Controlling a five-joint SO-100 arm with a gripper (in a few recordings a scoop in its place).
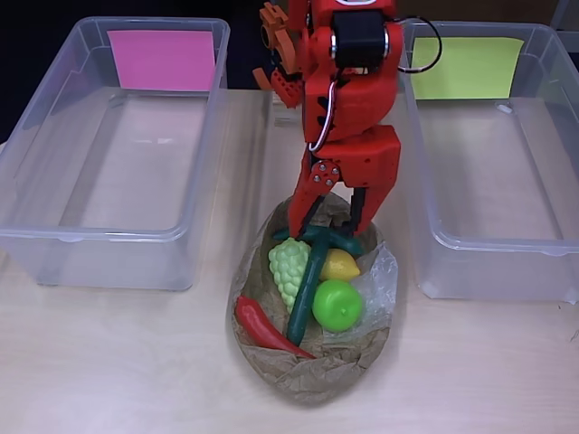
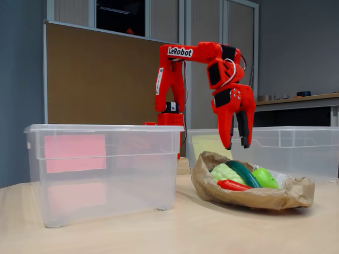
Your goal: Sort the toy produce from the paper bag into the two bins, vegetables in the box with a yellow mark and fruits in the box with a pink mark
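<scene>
The only readable writing was "LeRobot" on a white label on the red arm's [image 2: 183,55] upper link in the fixed view. In the overhead view, the clear bin with the pink mark [image 1: 113,154] stood at the left, its pink sheet [image 1: 163,60] at the far wall and its floor bare. A strip of bare table [image 1: 249,154] separated it from the arm's base, and more open table lay in front of both bins. At centre the paper bag [image 1: 317,371] lay open near the front edge, holding a red chili pepper [image 1: 262,327], pale green grapes [image 1: 289,267], a dark green cucumber [image 1: 306,289], a yellow lemon [image 1: 339,264] and a green apple [image 1: 337,305]. The arm bent forward and down over the bag's far end; its gripper [image 2: 237,143] pointed downward just above the produce, jaws apart and holding nothing. At the right stood the bin with the yellow mark [image 1: 493,163], also bare inside.
</scene>
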